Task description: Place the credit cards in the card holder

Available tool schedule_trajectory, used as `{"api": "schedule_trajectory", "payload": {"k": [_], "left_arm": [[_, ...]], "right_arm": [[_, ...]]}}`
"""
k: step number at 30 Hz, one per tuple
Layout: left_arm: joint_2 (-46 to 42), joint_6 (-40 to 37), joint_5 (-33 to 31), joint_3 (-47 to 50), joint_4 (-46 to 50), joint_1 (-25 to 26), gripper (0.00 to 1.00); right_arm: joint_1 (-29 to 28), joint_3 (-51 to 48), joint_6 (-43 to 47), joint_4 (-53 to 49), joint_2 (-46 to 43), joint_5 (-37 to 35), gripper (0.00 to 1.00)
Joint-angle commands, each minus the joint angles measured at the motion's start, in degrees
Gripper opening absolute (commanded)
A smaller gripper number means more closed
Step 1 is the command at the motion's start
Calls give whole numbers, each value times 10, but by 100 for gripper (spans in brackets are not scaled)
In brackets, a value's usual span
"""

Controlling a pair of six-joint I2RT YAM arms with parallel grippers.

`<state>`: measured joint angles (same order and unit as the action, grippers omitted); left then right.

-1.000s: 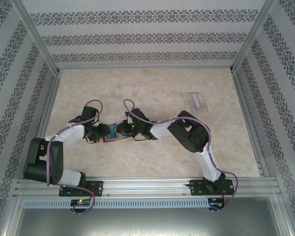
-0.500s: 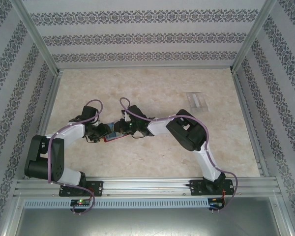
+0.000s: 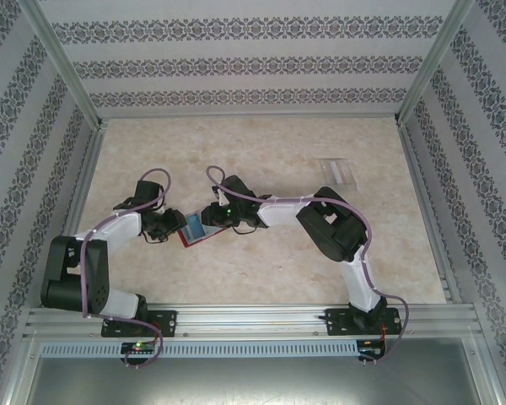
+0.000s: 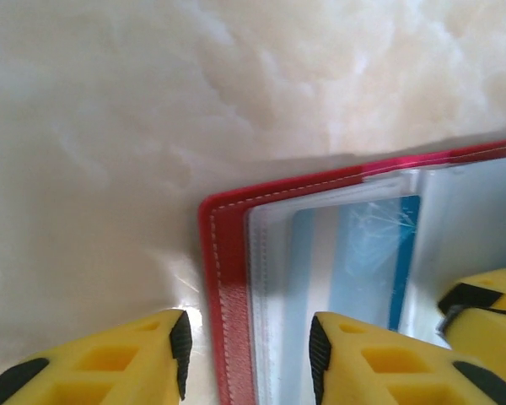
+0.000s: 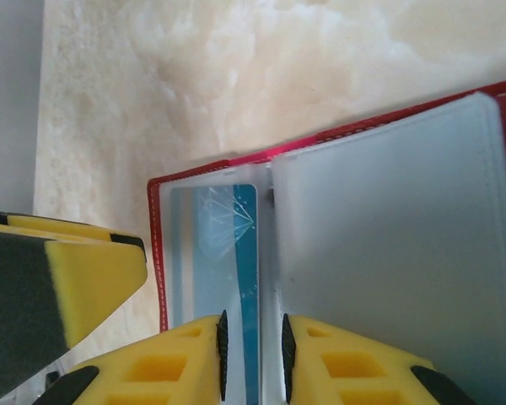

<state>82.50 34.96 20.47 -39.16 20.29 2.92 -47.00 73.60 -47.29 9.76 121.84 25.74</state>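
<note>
On the left, the left gripper (image 4: 249,364) stands partly open astride the red edge of the card holder (image 4: 226,278), which lies open on the tabletop (image 4: 152,101). The right gripper (image 5: 254,350) is narrowly parted over a pocketed blue card (image 5: 236,228). Far right lies a pale credit card (image 3: 337,171).

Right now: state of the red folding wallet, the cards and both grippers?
red folding wallet: open, lying on the table.
blue-striped card: inside one of the wallet's clear pockets.
pale translucent cards: loose on the table, well away from the wallet.
left gripper: open, jaws straddling the wallet's red edge.
right gripper: jaws narrowly apart over the pocketed card; grip unclear.
</note>
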Motion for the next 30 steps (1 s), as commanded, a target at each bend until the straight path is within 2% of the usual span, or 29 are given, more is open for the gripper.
{"api": "schedule_trajectory", "payload": {"k": [1,4,8,11,16,18,23,30], "left_arm": [[18,3,-13,-11,-3,-5,39],[18,4,-15,-7,-11,-5,33],[17,-2,-17,-11,-5,-5,27],[22,-4,-18,-9,-11,-5,24],[25,-5,-14,-4,-15,-5,22],[19,-4,-14,-2,-13,-5,25],[-22,-6,-53,5,11,-9,25],[-41,-1,-82,21,25,-20,19]], "right_arm": [[-1,22,36,-38,-7,-21,25],[-6,34,51,-56,-2,-30,23],[-10,49,55,-61,16,-27,13],[-14,64,62,-74,28,-31,10],[-19,79,58,-77,46,-30,3],[-21,82,58,-80,51,-33,1],[-27,86,57,-80,60,-31,0],[-27,87,61,-83,60,-28,0]]}}
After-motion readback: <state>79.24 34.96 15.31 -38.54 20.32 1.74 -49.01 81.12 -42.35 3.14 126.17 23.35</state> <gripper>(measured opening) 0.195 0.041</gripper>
